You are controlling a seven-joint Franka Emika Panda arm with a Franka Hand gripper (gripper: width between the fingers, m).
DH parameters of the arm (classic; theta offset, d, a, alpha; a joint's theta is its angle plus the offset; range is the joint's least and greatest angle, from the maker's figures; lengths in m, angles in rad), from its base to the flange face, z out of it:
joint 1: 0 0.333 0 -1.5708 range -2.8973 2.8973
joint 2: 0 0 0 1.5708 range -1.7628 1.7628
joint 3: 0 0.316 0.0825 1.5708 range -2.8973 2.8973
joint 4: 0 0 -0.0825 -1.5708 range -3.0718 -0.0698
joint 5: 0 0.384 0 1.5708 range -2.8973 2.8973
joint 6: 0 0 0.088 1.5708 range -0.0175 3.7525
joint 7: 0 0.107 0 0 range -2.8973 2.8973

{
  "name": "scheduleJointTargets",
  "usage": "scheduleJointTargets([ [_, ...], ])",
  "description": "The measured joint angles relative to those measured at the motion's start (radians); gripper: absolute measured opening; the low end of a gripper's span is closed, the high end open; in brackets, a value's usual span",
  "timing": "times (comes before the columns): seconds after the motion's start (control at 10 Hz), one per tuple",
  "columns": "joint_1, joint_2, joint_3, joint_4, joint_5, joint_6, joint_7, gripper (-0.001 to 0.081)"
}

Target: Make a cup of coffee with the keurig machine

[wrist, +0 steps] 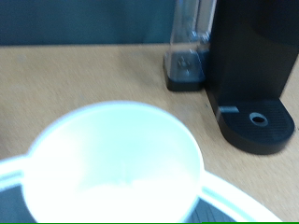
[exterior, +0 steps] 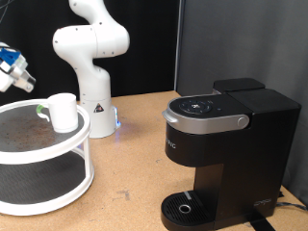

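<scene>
The white cup (exterior: 63, 112) stands upright on the top tier of a round white two-tier rack (exterior: 29, 159) at the exterior view's left. It fills the lower left and middle of the wrist view (wrist: 112, 166), seen from above, and looks empty. The black keurig machine (exterior: 226, 144) stands at the exterior view's right with its grey-trimmed lid down and its round drip base (exterior: 183, 207) bare. It also shows in the wrist view (wrist: 248, 65). The gripper (exterior: 14, 70) hangs above and to the left of the cup, apart from it, with nothing seen between its fingers. Its fingers do not show in the wrist view.
The white robot arm base (exterior: 93, 96) stands behind the rack. The green loop beside the cup is its handle. The machine's clear water tank (wrist: 190, 42) is on its side. The wooden tabletop (exterior: 135, 164) lies between rack and machine.
</scene>
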Motion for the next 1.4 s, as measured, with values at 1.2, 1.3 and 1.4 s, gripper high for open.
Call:
scheduleJointTargets([
  [1.2, 0.051, 0.06, -0.071, -0.131, 0.036, 0.166, -0.167, 0.0807],
  [1.3, 0.057, 0.06, -0.073, -0.133, 0.045, 0.167, -0.172, 0.0807],
  [1.4, 0.058, 0.06, -0.074, -0.135, 0.049, 0.167, -0.172, 0.0807],
])
